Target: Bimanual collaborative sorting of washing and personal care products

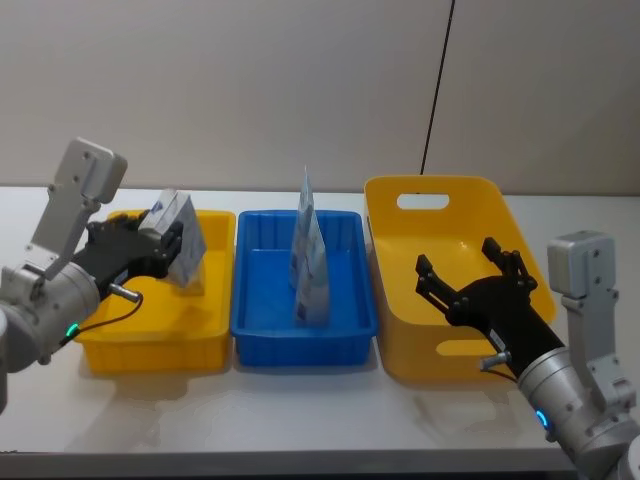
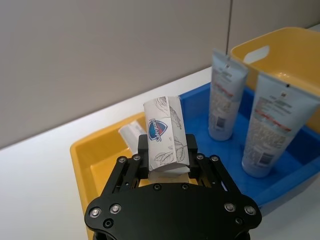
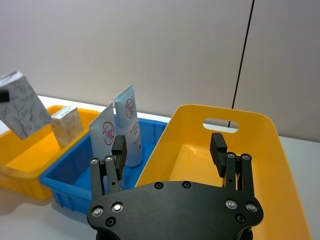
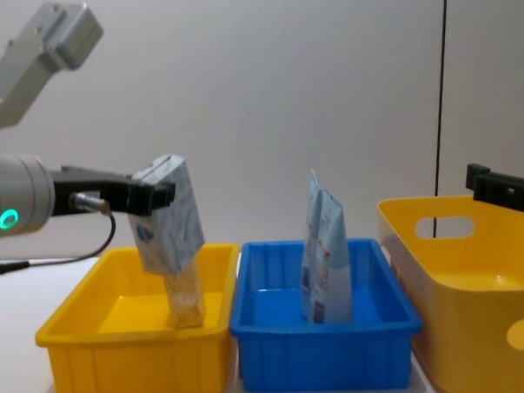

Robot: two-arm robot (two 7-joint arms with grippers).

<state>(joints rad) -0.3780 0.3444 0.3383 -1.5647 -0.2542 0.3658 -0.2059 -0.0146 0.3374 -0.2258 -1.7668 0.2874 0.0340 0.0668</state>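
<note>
My left gripper (image 1: 168, 245) is shut on a whitish pack printed with grey leaves (image 1: 183, 240), holding it tilted in the air over the small yellow tray (image 1: 150, 345). The left wrist view shows the held pack (image 2: 164, 142) between the fingers. A second similar pack (image 4: 186, 297) stands inside that tray below it. Two pale-blue squeeze tubes stand upright in the blue tray (image 1: 300, 340). My right gripper (image 1: 460, 262) hovers open and holding nothing over the large yellow basket (image 1: 385, 205).
The three containers stand side by side on a white table (image 1: 300, 410), with a grey wall close behind. The large yellow basket (image 3: 250, 165) has tall walls and handle slots. A dark seam runs down the wall behind it.
</note>
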